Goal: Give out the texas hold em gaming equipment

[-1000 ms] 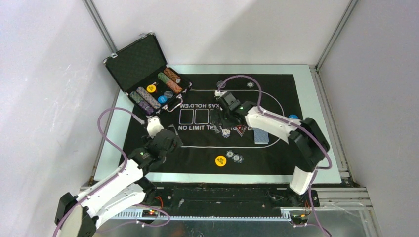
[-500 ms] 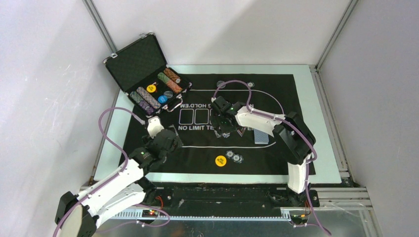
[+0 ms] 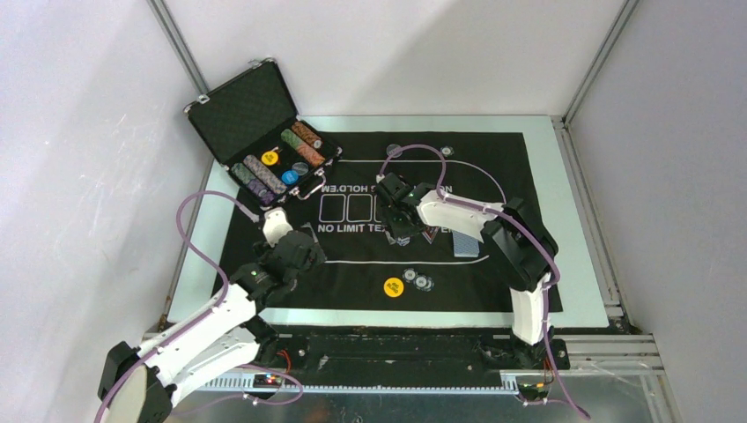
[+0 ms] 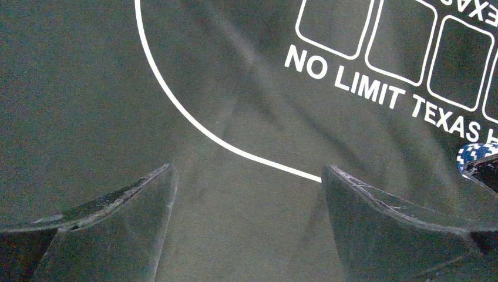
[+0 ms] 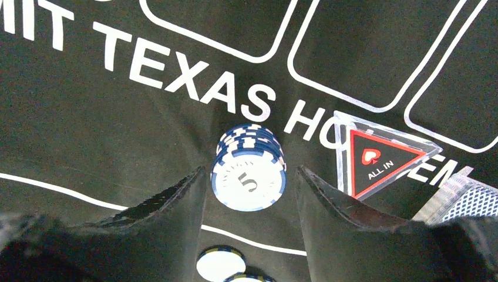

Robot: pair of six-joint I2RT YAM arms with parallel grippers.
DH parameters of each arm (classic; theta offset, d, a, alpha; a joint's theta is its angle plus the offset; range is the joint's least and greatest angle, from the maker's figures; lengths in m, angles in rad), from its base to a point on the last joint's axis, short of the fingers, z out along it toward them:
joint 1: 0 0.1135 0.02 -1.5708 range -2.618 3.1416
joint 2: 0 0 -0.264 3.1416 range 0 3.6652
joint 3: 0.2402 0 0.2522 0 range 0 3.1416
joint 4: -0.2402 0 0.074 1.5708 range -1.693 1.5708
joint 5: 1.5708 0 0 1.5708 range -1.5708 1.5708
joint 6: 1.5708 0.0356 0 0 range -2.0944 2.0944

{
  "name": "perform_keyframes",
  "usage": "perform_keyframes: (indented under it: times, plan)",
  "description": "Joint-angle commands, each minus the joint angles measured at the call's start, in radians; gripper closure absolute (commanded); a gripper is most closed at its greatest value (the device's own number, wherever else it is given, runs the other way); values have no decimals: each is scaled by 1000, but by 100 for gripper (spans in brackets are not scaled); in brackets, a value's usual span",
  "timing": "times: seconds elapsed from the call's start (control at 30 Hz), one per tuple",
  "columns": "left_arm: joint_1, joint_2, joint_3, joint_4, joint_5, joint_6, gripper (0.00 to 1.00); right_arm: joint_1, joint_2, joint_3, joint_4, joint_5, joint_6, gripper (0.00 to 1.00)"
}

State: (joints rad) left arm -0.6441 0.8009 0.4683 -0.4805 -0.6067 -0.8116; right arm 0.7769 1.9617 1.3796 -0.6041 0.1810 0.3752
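At the centre of the black mat [image 5: 88,129], just on the six o'clock side of its white lettering, stands a short stack of blue-and-white poker chips [image 5: 249,176], the top one marked 5. The right gripper [image 5: 251,170] is lowered around it, one finger at nine o'clock of the stack and one at three o'clock. The jaws are drawn in close but not pinching: a thin strip of mat shows on each side.

At three o'clock of the stack the red-black triangle marker [image 5: 376,161], lettered ALL IN, lies flat, and the blue-backed playing cards [image 5: 464,202] lie beyond it toward four o'clock.

Seen from above, a yellow disc [image 3: 393,286] lies at six o'clock of the stack with three loose chips [image 3: 417,281] just beside it at three o'clock.

The open case [image 3: 264,141] sits off the mat's ten o'clock corner, holding rows of chips.

The left gripper [image 4: 248,176] hovers over bare mat near the eight o'clock side, fingers spread wide, holding nothing.
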Motion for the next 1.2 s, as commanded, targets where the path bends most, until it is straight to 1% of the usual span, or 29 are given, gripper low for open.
perform_keyframes:
  times: [0.0,0.17,0.2,0.3,0.33,0.4,0.73,1.0,1.17]
  plan:
    - [6,8,6,27,-13,14,0,-4,16,38,29,5,10,44]
    - [7,20,7,31,-6,16,0,-5,16,38,35,1,13,54]
    - [6,21,7,32,-3,17,0,-5,14,38,36,2,14,59]
    - [6,21,7,35,-2,17,0,-5,7,38,36,2,13,67]
    - [7,22,7,34,-1,18,0,-5,1,38,35,2,13,71]
    - [6,21,7,36,-1,18,0,-3,-9,38,35,2,13,75]
    - [6,28,6,43,-1,20,0,-1,-61,38,18,26,10,78]
    - [6,36,9,41,-1,20,0,-4,-90,38,17,14,5,79]
    - [6,21,4,47,-3,20,0,-42,-98,42,21,3,8,80]
